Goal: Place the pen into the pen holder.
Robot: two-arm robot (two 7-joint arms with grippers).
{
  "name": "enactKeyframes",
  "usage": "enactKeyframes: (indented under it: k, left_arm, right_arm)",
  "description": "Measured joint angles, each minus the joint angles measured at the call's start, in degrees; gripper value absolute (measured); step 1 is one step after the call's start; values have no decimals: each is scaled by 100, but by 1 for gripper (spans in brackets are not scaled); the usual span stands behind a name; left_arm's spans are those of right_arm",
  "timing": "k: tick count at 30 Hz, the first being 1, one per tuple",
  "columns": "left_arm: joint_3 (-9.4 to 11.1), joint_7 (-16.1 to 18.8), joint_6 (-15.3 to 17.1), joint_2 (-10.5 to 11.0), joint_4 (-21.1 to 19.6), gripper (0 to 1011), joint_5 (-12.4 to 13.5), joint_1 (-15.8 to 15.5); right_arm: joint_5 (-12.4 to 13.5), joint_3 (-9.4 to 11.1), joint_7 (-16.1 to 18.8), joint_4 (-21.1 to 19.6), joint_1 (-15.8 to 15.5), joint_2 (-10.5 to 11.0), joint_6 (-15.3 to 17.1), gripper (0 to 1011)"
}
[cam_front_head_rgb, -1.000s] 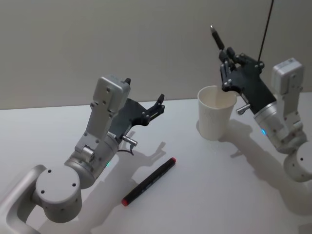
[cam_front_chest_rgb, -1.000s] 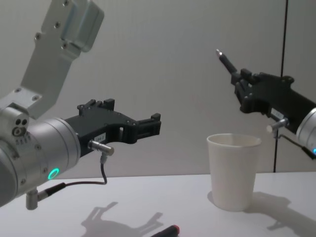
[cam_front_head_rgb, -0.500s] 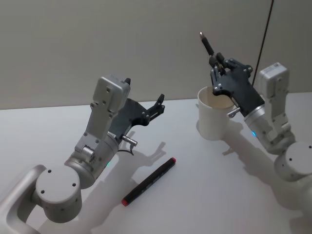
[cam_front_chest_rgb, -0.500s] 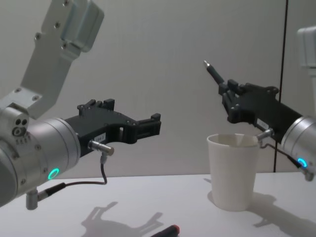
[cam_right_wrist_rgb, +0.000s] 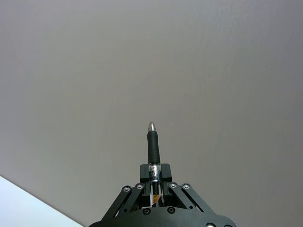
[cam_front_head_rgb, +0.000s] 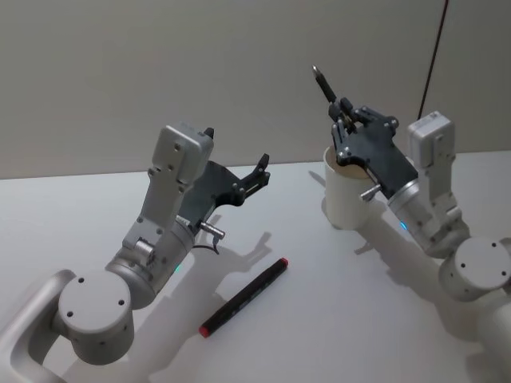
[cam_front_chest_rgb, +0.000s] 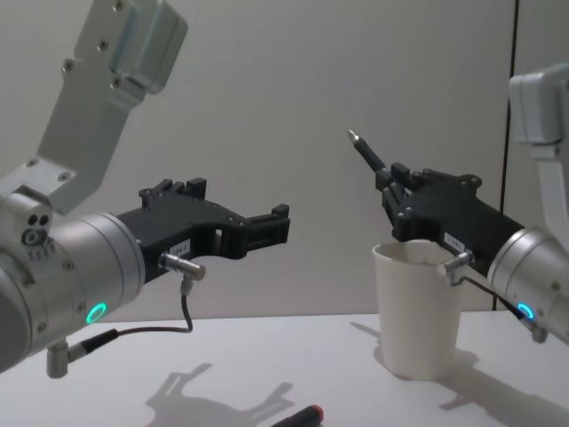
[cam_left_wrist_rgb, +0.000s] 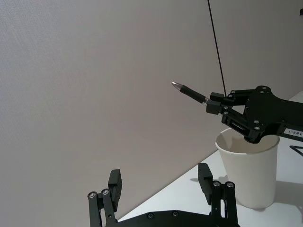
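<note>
A black pen (cam_front_head_rgb: 323, 84) with a silver tip points up and away, and my right gripper (cam_front_head_rgb: 343, 113) is shut on its lower part. The gripper hangs over the mouth of the pen holder (cam_front_head_rgb: 343, 203), a plain white paper cup standing upright at the right of the table. From the chest, the pen (cam_front_chest_rgb: 367, 154) slants above the cup (cam_front_chest_rgb: 418, 311) while the right gripper (cam_front_chest_rgb: 391, 185) sits at the cup's rim. In the right wrist view the pen (cam_right_wrist_rgb: 152, 150) sticks straight out of the shut fingers. My left gripper (cam_front_head_rgb: 257, 174) is open in mid-air with nothing in it, well left of the cup.
A second pen (cam_front_head_rgb: 243, 297), black with red ends, lies on the white table (cam_front_head_rgb: 335, 319) in front of the left arm. Its red end (cam_front_chest_rgb: 307, 414) shows at the chest view's lower edge. A dark cable (cam_front_head_rgb: 435, 48) hangs down the wall behind the right arm.
My right gripper has moved left and down with the black pen, from beside and above the cup to over its mouth. The left arm and the pen on the table have not moved.
</note>
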Motion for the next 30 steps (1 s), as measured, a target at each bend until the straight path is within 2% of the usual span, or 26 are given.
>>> enactKeyframes:
  k: [6, 9, 14, 18, 19, 22, 28, 29, 30]
  left_arm:
    - [0, 0, 0, 0, 0, 1001, 0, 0]
    - [0, 0, 0, 0, 0, 1001, 0, 0]
    - [0, 0, 0, 0, 0, 1001, 0, 0]
    - [0, 0, 0, 0, 0, 1001, 0, 0]
    - [0, 0, 0, 0, 0, 1001, 0, 0]
    - [0, 0, 0, 0, 0, 1001, 0, 0]
    - [0, 0, 0, 0, 0, 1001, 0, 0]
    - [0, 0, 0, 0, 0, 1001, 0, 0]
    - [0, 0, 0, 0, 0, 1001, 0, 0]
  right_arm:
    - [-12, -17, 0, 24, -20, -4, 0, 130]
    - [-18, -24, 0, 35, -28, -5, 0, 190]
    - [-22, -31, -1, 45, -39, -8, 0, 319]
    - [-25, -36, -2, 52, -46, -10, 1, 482]
    - [-25, -36, -2, 52, -46, -10, 1, 482]
    - [-28, -39, -3, 55, -49, -12, 3, 603]
    - [-30, -41, -4, 58, -52, -12, 8, 754]
    - [-30, -41, -4, 57, -54, -11, 12, 816]
    - [-29, -41, -3, 54, -56, -11, 17, 834]
